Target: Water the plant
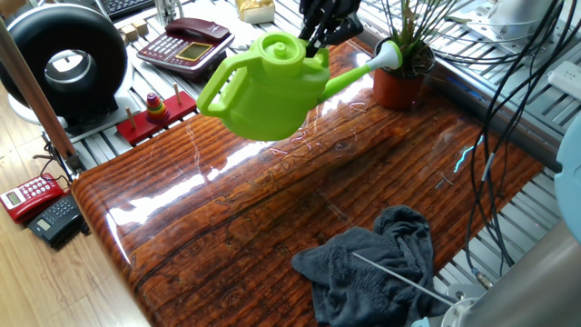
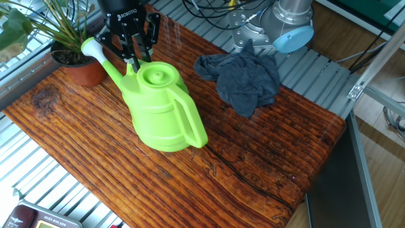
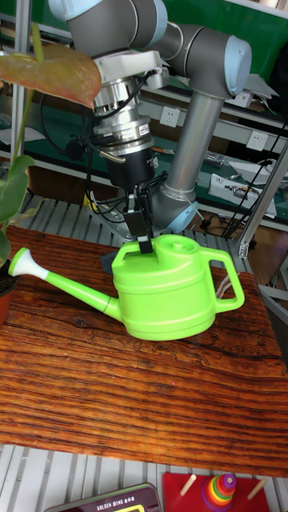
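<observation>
The plant (image 1: 406, 36) has thin green leaves and stands in a terracotta pot (image 1: 398, 88) at the far corner of the wooden table (image 1: 272, 209); the plant's pot (image 2: 78, 69) also shows in the other fixed view. My gripper (image 1: 315, 41) is shut on the small top handle of a lime-green watering can (image 1: 270, 89), and holds it slightly tilted. The can's white spout tip (image 1: 388, 53) reaches the pot's rim, among the leaves. Seen from the other side, the gripper (image 2: 130, 61) stands over the can (image 2: 162, 109). In the tall view the gripper (image 3: 144, 242) clamps the can (image 3: 170, 298).
A crumpled grey cloth (image 1: 377, 263) lies at the table's near corner. Off the table's edge are a red phone (image 1: 189, 44), a black round device (image 1: 65, 62) and a red peg toy (image 1: 156, 111). Black cables (image 1: 508, 82) hang at the right. The arm's base (image 2: 278, 25) stands behind the cloth.
</observation>
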Action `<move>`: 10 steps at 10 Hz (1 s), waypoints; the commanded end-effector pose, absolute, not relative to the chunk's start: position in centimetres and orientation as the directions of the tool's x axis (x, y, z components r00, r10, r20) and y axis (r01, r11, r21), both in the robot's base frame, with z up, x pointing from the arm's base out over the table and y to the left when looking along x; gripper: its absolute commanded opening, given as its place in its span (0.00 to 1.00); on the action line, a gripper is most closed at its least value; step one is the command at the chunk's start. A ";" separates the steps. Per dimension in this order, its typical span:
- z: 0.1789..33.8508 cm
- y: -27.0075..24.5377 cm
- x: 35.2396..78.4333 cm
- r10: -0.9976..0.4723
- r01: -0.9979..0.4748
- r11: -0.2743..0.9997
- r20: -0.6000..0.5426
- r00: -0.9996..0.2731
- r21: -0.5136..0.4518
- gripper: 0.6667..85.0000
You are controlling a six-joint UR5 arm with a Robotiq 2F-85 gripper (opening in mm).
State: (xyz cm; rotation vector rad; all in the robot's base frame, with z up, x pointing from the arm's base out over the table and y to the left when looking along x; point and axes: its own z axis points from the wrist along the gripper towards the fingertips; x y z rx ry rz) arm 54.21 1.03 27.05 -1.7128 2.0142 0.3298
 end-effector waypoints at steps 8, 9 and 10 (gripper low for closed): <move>27.3 0.8 54.1 -0.868 -0.976 0.176 -0.487 -0.094 -0.126 0.00; 27.8 1.8 53.9 -0.848 -0.978 0.170 -0.524 -0.085 -0.117 0.00; 27.9 2.0 53.7 -0.842 -0.979 0.177 -0.531 -0.096 -0.105 0.00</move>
